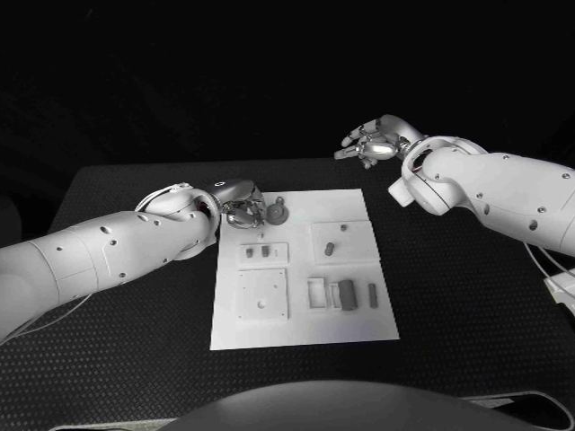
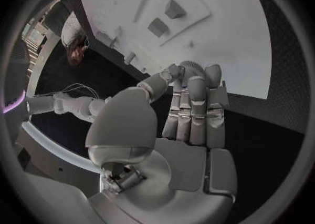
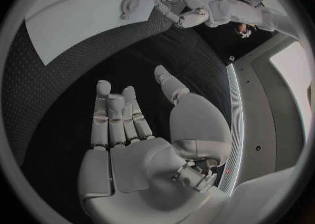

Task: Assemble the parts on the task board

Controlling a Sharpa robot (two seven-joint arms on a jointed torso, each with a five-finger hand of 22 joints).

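1. Task board [image 1: 352, 328] lies mid-desk [image 1: 132, 359], grey parts [image 1: 348, 294] standing in its blocks.
2. Left hand [image 1: 245, 203] at the board's 11 o'clock corner pinches a round grey part [image 1: 276, 214] in its fingertips [image 2: 197, 82].
3. Right hand [image 1: 377, 142], fingers spread, holds nothing, off the board toward 1 o'clock.

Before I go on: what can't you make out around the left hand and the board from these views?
- Round grey toothed part: head view, left hand covers its near side; the grip is unclear.
- Same part: left wrist view, fingertips hide most of it.
- Small grey pieces on the white task board: too small to identify.
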